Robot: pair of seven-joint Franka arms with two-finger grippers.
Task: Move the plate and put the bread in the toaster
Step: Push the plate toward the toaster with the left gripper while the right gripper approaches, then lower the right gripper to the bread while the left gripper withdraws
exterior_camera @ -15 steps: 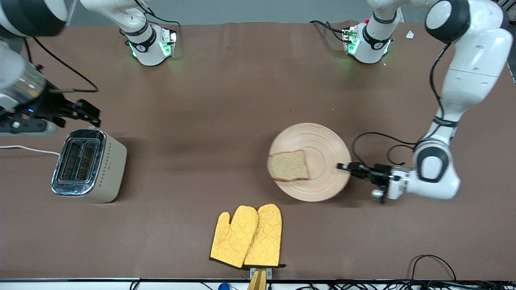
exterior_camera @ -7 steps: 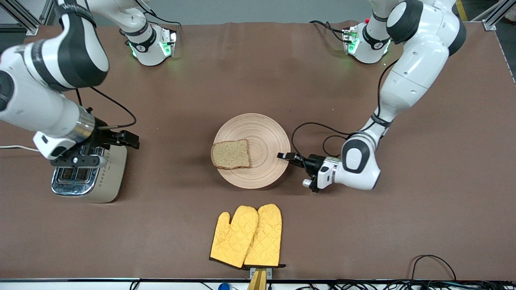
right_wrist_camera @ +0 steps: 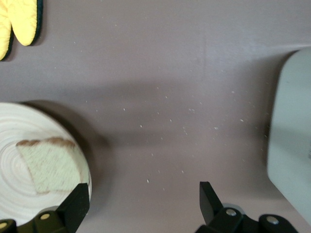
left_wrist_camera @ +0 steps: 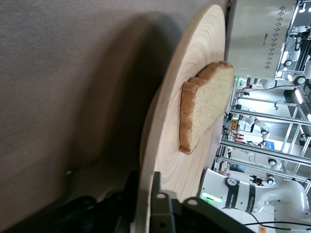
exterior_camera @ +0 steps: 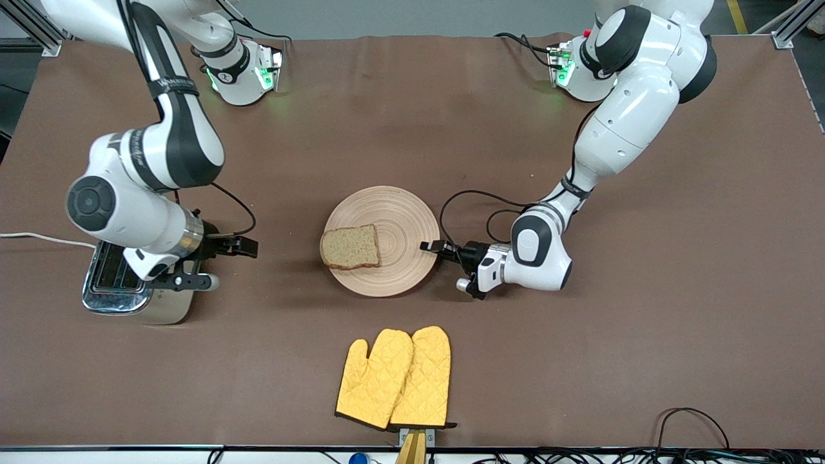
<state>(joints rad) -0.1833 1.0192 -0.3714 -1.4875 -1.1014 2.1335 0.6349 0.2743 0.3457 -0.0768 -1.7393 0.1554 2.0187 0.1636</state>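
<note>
- The plate (exterior_camera: 381, 240) lay flat on the brown tabletop (exterior_camera: 412, 129), about midway between the two arms' ends and farther from the front camera than the pair of yellow oven mitts (exterior_camera: 394, 377).
- The bread (exterior_camera: 350, 247) rested on the plate, on the part toward the right arm's end, its crust overhanging the rim a little.
- The left tool (exterior_camera: 433, 247) sat low at the plate's rim on the side toward the left arm's end; in the left wrist view its fingers (left_wrist_camera: 160, 213) stood on either side of the rim with the edge between them, narrow, though whether they pressed on the wood I cannot tell.
- The toaster (exterior_camera: 132, 283) stood at the right arm's end of the tabletop, its white cord (exterior_camera: 38, 238) trailing off the edge.
- The right tool (exterior_camera: 242, 245) hung over the tabletop just beside the toaster, on the side toward the plate, fingers (right_wrist_camera: 208, 198) spread wide and holding nothing.
</note>
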